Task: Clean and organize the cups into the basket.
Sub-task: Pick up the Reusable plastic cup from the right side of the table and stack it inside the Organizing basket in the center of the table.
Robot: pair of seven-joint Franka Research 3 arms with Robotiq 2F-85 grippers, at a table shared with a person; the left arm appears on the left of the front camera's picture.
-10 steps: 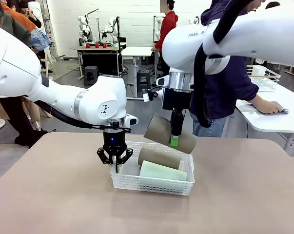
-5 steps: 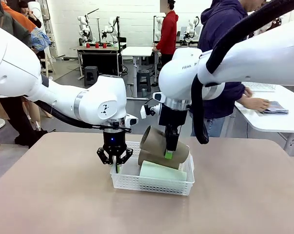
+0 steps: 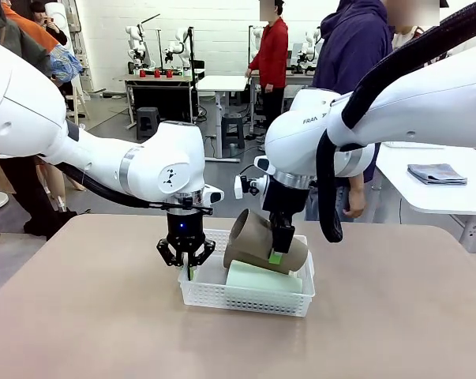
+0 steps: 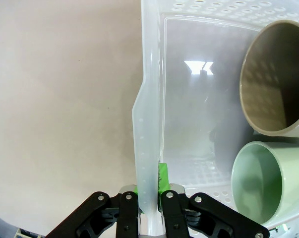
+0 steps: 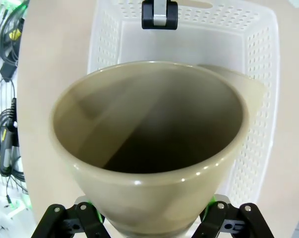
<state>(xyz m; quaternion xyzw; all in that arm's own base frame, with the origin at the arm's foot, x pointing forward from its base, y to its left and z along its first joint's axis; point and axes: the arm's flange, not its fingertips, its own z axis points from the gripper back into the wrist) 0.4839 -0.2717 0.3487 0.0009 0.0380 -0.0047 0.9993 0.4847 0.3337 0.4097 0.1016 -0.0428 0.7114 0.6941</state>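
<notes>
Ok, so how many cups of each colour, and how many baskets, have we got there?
Brown cups: 2
Green cup: 1
Basket: 1
Total: 4

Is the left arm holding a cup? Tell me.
No, the left fingers are shut on the white mesh basket's side wall.

The left arm and right arm are glossy white rounded shells with grey joint rings. A thick black cable runs along the right arm, near small grey lettering. Black fingers carry silver screws and green pads.
</notes>
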